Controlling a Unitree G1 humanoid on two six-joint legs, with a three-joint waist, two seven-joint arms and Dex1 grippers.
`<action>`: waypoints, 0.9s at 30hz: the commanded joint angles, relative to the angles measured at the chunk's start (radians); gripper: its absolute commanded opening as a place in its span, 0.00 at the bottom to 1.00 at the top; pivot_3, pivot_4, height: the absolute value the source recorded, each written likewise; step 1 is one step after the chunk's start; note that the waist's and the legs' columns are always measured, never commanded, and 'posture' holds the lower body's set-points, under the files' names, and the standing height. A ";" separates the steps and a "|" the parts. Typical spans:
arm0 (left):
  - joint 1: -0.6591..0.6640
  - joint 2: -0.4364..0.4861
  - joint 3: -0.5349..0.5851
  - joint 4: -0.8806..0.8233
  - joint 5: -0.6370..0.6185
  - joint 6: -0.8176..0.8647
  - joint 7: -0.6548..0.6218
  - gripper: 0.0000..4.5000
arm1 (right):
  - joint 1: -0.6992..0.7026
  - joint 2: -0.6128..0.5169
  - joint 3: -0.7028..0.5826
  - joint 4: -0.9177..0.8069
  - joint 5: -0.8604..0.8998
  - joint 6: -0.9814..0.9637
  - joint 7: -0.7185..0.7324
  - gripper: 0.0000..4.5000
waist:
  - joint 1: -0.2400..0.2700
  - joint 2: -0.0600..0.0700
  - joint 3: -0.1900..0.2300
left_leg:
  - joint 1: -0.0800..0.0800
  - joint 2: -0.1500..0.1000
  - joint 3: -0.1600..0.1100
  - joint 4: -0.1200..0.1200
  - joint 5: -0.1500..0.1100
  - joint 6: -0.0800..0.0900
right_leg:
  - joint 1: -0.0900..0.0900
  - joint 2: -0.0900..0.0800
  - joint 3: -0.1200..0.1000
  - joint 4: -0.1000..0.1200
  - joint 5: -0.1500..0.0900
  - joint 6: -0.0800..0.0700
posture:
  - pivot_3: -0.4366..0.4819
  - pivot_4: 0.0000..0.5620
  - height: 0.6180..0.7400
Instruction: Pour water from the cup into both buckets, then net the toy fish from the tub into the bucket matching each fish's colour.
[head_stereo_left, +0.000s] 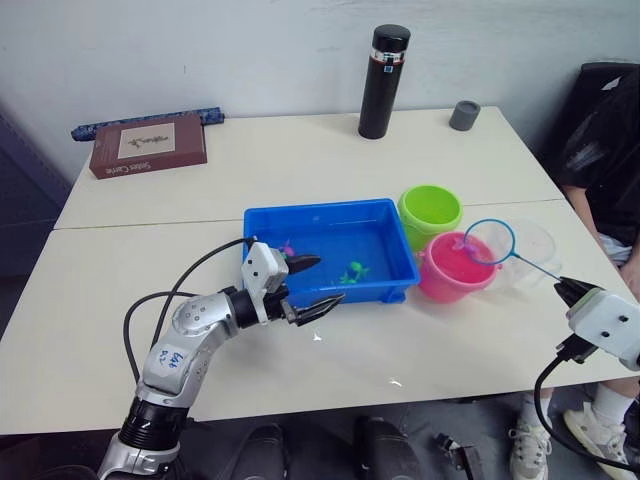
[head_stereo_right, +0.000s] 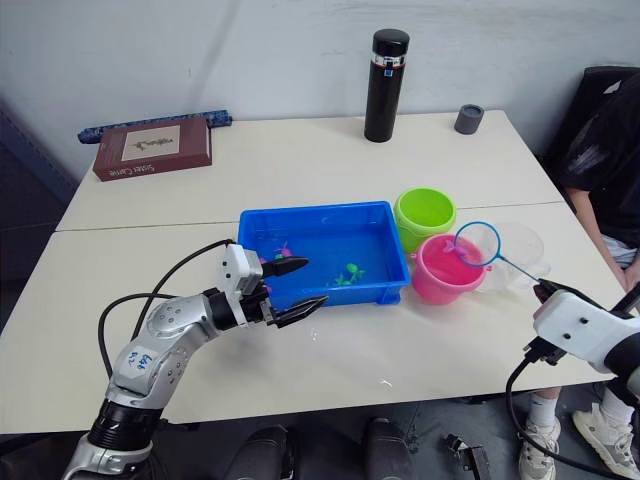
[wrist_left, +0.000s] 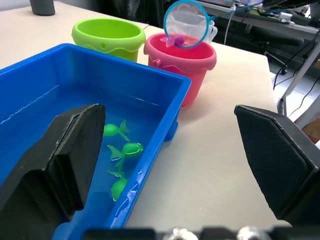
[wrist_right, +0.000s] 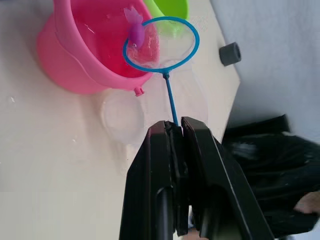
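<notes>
This is looking like a lab or office test room: two plain cream-white rectangular surfaces (head_stereo_left: 300, 160) are standing pushed together against a bare pale wall (head_stereo_left: 250, 50), loose cables and equipment are lying on a bench in the left wrist view, and a person in dark clothing (head_stereo_left: 605, 150) is sitting alongside.

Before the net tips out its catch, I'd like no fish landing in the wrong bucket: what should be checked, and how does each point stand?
1. Right gripper shut on the net handle: ok.
2. Pink fish in the hoop: ok.
3. Hoop over the pink bucket, matching the fish's colour: ok, though near its rim.
4. Green bucket upright beside it: ok.
5. Left gripper open at the tub, away from the net: ok.
6. Green fish left in the tub to net afterwards: ok.
</notes>
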 joint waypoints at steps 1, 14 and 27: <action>0.008 0.000 0.003 -0.026 0.005 -0.021 0.003 0.99 | -0.017 -0.020 -0.014 0.020 -0.048 -0.094 -0.034 0.00 | 0.000 0.000 0.000 | 0.000 0.000 0.000 0.000 0.000 0.000 | 0.000 0.000 0.000 0.000 0.000 0.000 | 0.48 0.27 1.00; 0.029 -0.001 0.003 -0.031 0.011 -0.028 0.013 0.99 | -0.085 -0.019 -0.003 0.028 -0.038 -0.164 -0.036 0.00 | -0.001 0.000 0.000 | 0.001 0.000 0.000 0.000 0.000 0.000 | 0.001 0.000 0.001 0.001 0.000 0.000 | 0.48 0.27 1.00; 0.151 -0.007 0.050 -0.119 0.063 -0.019 0.161 0.99 | -0.624 0.020 0.353 -0.174 0.424 0.602 -0.022 0.00 | -0.005 0.000 0.000 | 0.003 0.001 -0.005 0.002 0.001 -0.001 | 0.001 -0.001 0.001 0.006 0.000 0.000 | 0.48 0.27 1.00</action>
